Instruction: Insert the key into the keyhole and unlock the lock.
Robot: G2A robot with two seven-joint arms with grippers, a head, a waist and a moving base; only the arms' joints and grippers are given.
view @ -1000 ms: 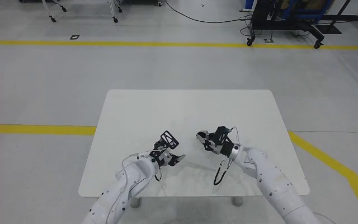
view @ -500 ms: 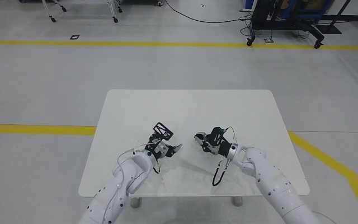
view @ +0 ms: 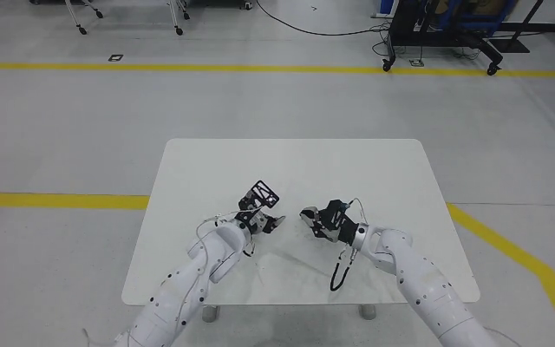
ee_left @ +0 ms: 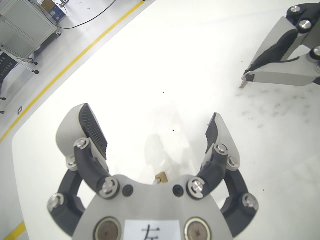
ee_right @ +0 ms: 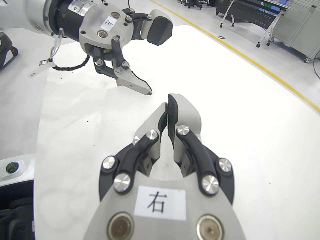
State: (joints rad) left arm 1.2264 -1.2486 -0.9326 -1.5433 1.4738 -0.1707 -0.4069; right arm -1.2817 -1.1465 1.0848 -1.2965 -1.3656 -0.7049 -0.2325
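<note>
left end effector (ee_left: 150,114) hanging released over the lock, right end effector (ee_right: 168,102) clenched just beside it

nearest, a brass corner with a silvery stub is peeking from under the left palm; i am taking it for the lock (ee_left: 161,176), lying on the white surface (view: 347,165) between the spread pads. it is looking small, dense and smooth, so it is likely sliding rather than tipping when pushed; gripping the body's broad faces seems best, leaving the keyhole end free. farther out, the right pads are pressing together, and a thin grey sliver at their tips is probably the key (ee_left: 242,84), though it is too small to be sure. being light, stiff and slick, it is liable to pivot unless pinched flat on its head.
</note>
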